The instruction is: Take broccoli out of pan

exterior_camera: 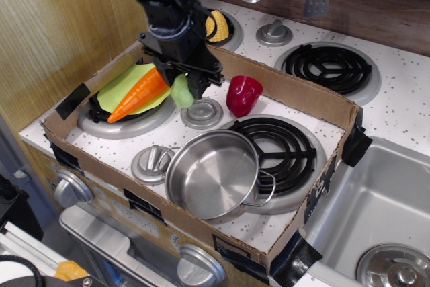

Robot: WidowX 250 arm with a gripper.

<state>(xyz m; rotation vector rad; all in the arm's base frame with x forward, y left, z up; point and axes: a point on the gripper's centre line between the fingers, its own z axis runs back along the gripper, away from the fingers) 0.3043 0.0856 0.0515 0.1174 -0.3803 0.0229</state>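
Light-green toy broccoli (181,91) hangs pinched between the black gripper's (183,87) fingers, above the stovetop beside the carrot (140,93) on its lime plate (124,84), well apart from the stainless-steel pan (211,173).

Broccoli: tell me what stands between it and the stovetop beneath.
Nothing visible. The broccoli hangs in the pincer, out of the pan, between the carrot and a grey knob.

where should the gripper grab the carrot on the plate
Grip the carrot across its thick upper half, coming from above. It lies flat on the lime plate, tapering toward the lower-left tip, so the wide end near the gripper probably gives the surest hold.
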